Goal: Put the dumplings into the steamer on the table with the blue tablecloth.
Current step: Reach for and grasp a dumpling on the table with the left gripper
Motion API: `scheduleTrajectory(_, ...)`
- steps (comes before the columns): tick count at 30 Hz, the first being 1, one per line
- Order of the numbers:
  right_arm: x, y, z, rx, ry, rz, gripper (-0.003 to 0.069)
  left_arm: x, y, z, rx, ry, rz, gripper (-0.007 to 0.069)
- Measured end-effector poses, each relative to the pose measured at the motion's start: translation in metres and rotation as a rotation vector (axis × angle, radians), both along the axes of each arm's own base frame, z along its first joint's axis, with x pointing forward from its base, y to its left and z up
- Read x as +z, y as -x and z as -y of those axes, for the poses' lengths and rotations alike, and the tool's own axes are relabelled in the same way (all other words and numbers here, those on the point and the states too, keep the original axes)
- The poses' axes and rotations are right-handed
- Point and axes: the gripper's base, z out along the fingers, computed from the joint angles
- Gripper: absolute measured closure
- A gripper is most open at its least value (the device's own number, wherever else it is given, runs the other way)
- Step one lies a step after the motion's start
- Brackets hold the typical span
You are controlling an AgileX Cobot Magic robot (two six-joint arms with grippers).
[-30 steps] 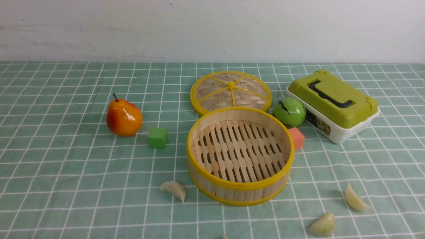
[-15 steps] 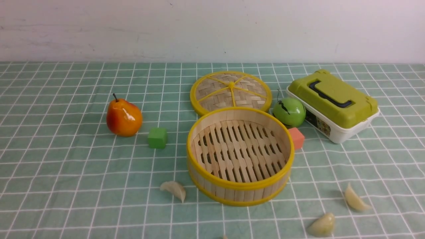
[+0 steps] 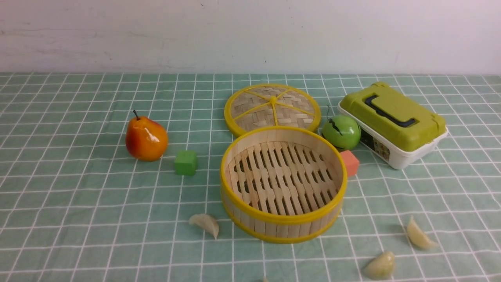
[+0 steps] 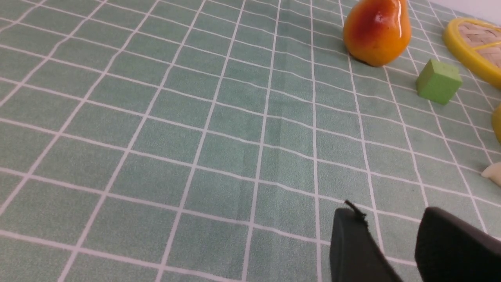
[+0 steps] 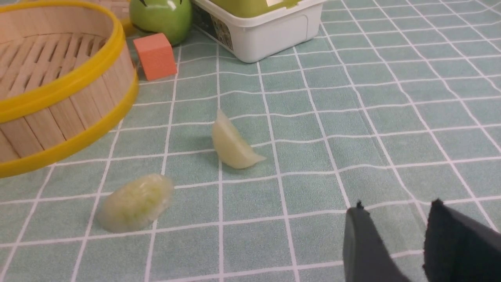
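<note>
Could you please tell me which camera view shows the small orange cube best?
The right wrist view: the orange cube appears close and whole there, standing beside the steamer. In the front view it is smaller, and the steamer's wall hides part of it. The left wrist view does not show it at all.

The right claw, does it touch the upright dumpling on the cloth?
Apart. The right wrist view shows the right claw and the upright dumpling with a stretch of bare tablecloth between them.

Steamer [image 3: 282, 230] — pale matt wood; dumplings [image 3: 417, 235] glossy; tablecloth [image 3: 78, 196] matt cloth.
</note>
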Motion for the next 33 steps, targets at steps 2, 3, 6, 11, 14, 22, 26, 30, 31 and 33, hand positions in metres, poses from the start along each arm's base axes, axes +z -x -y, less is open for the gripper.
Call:
scheduleTrajectory(2,0.000,0.000,0.000,0.000,0.000,0.000,0.0419,0.000,0.000,0.000,0.000,0.000,0.000,0.0386)
scheduleTrajectory(3,0.000,0.000,0.000,0.000,0.000,0.000,0.0419,0.000,0.000,0.000,0.000,0.000,0.000,0.0386)
scheduleTrajectory(6,0.000,0.000,0.000,0.000,0.000,0.000,0.0419,0.000,0.000,0.000,0.000,0.000,0.000,0.0386)
scheduleTrajectory(11,0.000,0.000,0.000,0.000,0.000,0.000,0.0419,0.000,0.000,0.000,0.000,0.000,0.000,0.0386)
scheduleTrajectory(14,0.000,0.000,0.000,0.000,0.000,0.000,0.0419,0.000,0.000,0.000,0.000,0.000,0.000,0.0386)
scheduleTrajectory(22,0.000,0.000,0.000,0.000,0.000,0.000,0.0419,0.008,-0.002,0.004,0.037,0.333,0.099,0.0386)
scheduleTrajectory(26,0.001,0.000,-0.003,0.005,-0.084,0.008,0.0419,0.013,-0.003,0.012,0.096,0.958,0.110,0.0386)
scheduleTrajectory(30,0.003,-0.001,-0.010,-0.011,-0.439,0.034,0.0419,0.016,-0.003,0.016,0.123,1.271,0.101,0.0386)
scheduleTrajectory(31,0.003,-0.001,-0.011,-0.012,-0.484,0.034,0.0419,0.016,-0.003,0.016,0.124,1.283,0.102,0.0386)
scheduleTrajectory(33,0.007,-0.002,-0.016,-0.030,-0.796,0.054,0.0419,0.017,-0.003,0.016,0.127,1.345,0.100,0.0386)
